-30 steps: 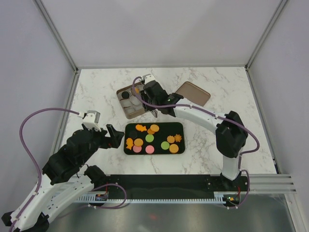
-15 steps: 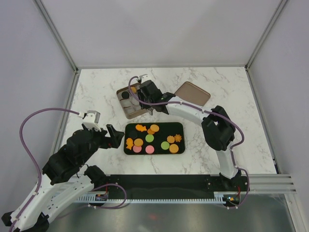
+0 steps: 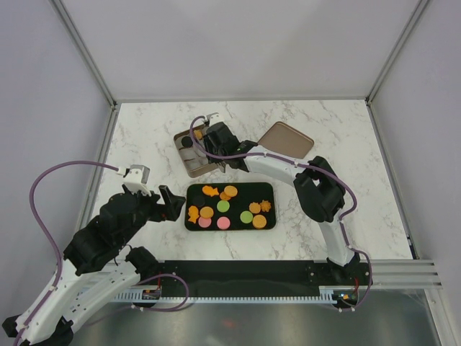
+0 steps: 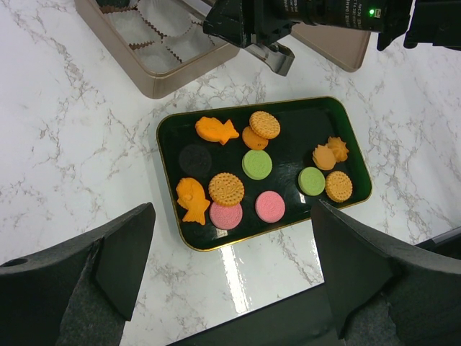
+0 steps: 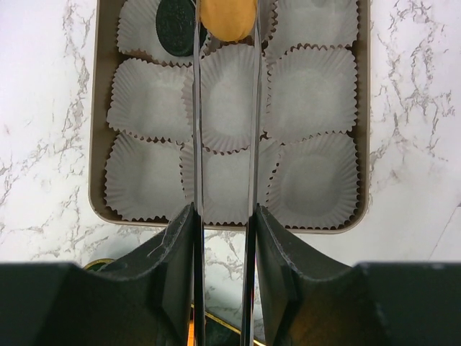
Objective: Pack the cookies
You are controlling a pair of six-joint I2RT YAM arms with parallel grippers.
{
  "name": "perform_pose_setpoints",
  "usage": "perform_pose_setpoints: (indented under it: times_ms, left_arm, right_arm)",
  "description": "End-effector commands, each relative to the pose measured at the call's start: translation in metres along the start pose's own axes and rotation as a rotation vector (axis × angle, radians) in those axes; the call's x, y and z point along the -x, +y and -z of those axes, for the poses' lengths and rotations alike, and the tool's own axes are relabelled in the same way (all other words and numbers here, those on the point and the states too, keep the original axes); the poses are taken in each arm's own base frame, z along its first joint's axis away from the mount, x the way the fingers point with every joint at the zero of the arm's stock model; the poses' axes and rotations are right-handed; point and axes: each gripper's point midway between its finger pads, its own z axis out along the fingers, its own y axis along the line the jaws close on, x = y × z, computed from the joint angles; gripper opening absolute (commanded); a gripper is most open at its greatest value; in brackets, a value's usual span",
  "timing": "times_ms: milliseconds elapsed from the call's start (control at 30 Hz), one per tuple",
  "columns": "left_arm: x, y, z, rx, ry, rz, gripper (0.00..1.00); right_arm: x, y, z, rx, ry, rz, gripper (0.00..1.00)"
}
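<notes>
The right fingers point(image 5: 277, 252) are nearly closed on a round orange cookie point(image 5: 227, 18), held by its edges over the far row of the metal tin point(image 5: 364, 144). A black cookie point(image 5: 173, 29) lies in a pleated paper cup point(image 5: 310, 94) at the far left. The other cookies point(image 4: 257, 164) lie on the glossy black tray point(image 4: 288, 119) on the marble bench point(image 4: 57, 144). The left fingers point(image 4: 122, 259) stand wide apart and hold nothing. The cookies look light, stiff and brittle, so a gentle pinch at the rim seems best.

Bright, even light; soft shadows, sharp focus, slight tray point(image 4: 360, 189) glare.
</notes>
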Motion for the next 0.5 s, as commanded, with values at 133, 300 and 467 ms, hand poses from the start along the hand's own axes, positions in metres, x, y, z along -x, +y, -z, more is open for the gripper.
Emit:
perform_pose_setpoints:
  times_ms: [133,300,467]
  left_arm:
    - [0.0067,-0.0021,-0.0030,0.003,-0.028,0.021,0.97]
    - [0.0068,-0.0020,-0.0036,0.005,-0.026,0.021,0.97]
    - [0.0071,-0.0026,-0.0033,0.001,-0.027,0.020,0.97]
  right_arm:
    - [0.0374,0.0006,0.0088,-0.003,-0.120,-0.042,0.34]
    - [0.0391,0.0019,0.0074,0.004,-0.123,-0.041,0.35]
    - [0.0320,0.0012,0.0035,0.000,-0.102,-0.041,0.36]
